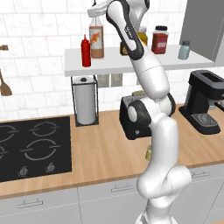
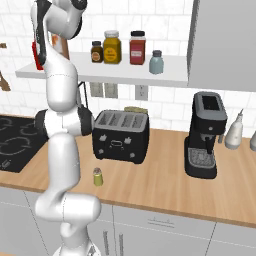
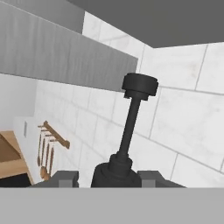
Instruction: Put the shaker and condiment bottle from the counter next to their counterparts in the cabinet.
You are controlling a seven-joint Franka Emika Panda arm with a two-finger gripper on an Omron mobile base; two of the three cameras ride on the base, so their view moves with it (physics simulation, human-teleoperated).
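The condiment bottle (image 1: 96,40), clear with orange-brown sauce, stands upright over the cabinet shelf (image 1: 109,65), just right of the red squeeze bottle (image 1: 86,51). My gripper (image 1: 97,9) is shut on the bottle's neck from the side. In the hand view the black pour spout (image 3: 135,109) rises between my fingertips (image 3: 65,177). Whether the bottle's base touches the shelf I cannot tell. The tiny yellow-green shaker (image 2: 98,176) stands on the counter (image 2: 165,185) in front of the toaster, half hidden behind my arm in the left base view. The pale blue-grey shaker (image 2: 156,62) sits at the shelf's right end.
Three spice jars (image 2: 112,47) stand mid-shelf. Below are a black toaster (image 2: 120,135), a coffee machine (image 2: 205,135), a paper towel holder (image 1: 85,100) and the stovetop (image 1: 30,146). A grey panel (image 2: 220,40) closes the shelf's right end.
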